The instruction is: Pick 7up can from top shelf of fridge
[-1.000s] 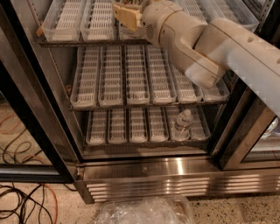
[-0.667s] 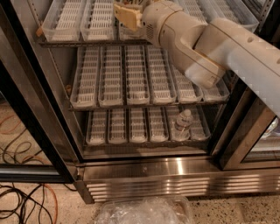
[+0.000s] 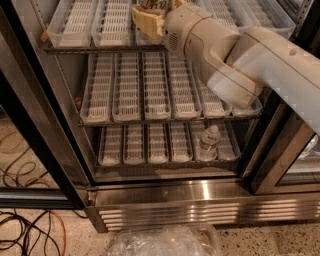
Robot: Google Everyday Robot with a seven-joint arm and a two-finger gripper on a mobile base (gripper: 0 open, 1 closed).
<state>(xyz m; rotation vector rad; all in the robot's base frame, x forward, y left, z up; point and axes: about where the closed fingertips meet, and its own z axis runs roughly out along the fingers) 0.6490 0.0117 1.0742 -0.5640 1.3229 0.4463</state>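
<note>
As the arm (image 3: 240,55) reaches onto top shelf (image 3: 80,25), pincer (image 3: 148,22) sits at 7up can (image 3: 152,4) | grip: cannot tell

A commercial or lab setting is suggested by a stainless display fridge (image 3: 165,192) with slotted lane racks (image 3: 155,92) and cables (image 3: 30,235) strewn on speckled floor (image 3: 265,240). The end effector (image 3: 150,17) is seen at the top shelf (image 3: 80,22).

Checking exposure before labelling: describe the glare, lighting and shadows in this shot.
Camera view: bright glare streaks the steel base of the fridge; the arm is brightly lit and shades the trays just beneath it; the end effector, at the top shelf near the frame's upper edge, sits in warm light; the floor at left is dim.
</note>
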